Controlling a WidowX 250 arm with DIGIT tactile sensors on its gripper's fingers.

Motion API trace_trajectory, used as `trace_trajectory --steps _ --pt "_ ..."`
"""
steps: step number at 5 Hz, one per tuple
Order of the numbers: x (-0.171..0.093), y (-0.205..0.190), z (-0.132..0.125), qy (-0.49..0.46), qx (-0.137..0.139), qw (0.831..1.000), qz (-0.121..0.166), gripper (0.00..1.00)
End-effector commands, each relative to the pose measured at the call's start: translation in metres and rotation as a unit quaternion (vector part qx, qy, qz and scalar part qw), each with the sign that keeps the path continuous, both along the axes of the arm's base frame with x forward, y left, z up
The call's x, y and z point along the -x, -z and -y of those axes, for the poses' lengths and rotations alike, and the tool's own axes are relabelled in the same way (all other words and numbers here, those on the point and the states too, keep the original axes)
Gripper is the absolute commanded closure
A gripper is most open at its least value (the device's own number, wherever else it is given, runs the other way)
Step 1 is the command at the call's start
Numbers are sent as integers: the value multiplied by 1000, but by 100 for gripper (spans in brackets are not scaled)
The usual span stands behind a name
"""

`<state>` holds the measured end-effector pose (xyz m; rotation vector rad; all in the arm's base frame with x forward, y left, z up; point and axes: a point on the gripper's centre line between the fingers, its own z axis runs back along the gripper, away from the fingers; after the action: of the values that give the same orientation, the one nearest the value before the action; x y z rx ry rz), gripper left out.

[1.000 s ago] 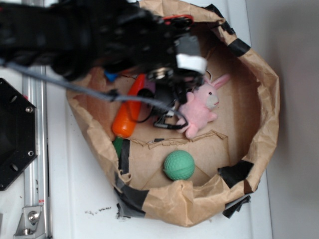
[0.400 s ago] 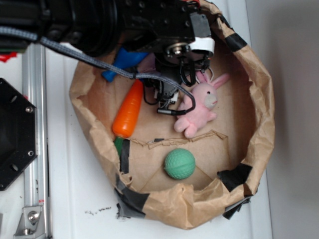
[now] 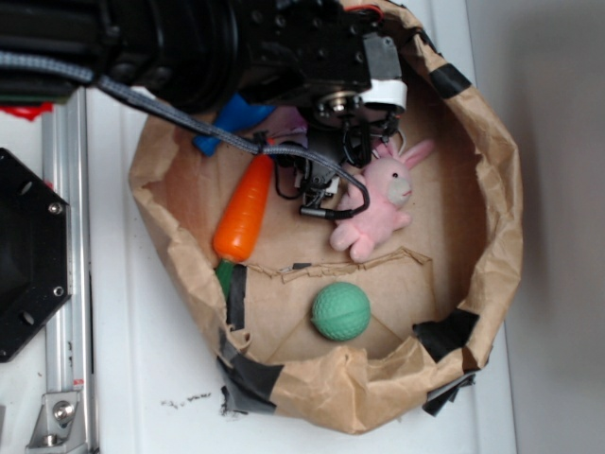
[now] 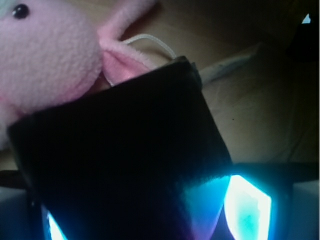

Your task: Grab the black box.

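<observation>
Down inside the paper-walled bin (image 3: 492,189) the arm hangs low, hiding most of what's under it. Pink bunny (image 3: 378,203) sits just right of the gripper (image 3: 321,189); carrot (image 3: 244,213) to its left, green ball (image 3: 340,311) nearer the front wall. Wrist cam fills w/ the black box (image 4: 120,165), touching the bunny's ear (exterior view barely shows it). Jaw state: can't tell, though the box looks right betw. them, prob. mid-grasp.

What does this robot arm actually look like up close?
The arm is bulky, black and boxy, with a white band near its tip and a round metal fitting beneath. A grey braided cable runs along it, and thin black wires loop down by the gripper.
</observation>
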<state>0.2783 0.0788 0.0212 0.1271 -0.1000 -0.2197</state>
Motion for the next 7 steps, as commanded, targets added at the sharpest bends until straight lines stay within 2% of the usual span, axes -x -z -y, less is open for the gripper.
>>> trace_trajectory --steps 1,2,3,4,5,6,7 --pt "-7 -6 -3 -24 -9 1000 17 100" --pt "-5 -12 -4 -31 -5 999 20 100" --pt "2 -31 0 -111 -7 993 28 100" --pt "6 -62 16 -185 29 981 50 100" --pt "3 -96 29 -226 97 968 40 100" --pt "-6 -110 39 -237 101 966 25 100" --pt "-2 -113 51 -228 99 968 18 100"
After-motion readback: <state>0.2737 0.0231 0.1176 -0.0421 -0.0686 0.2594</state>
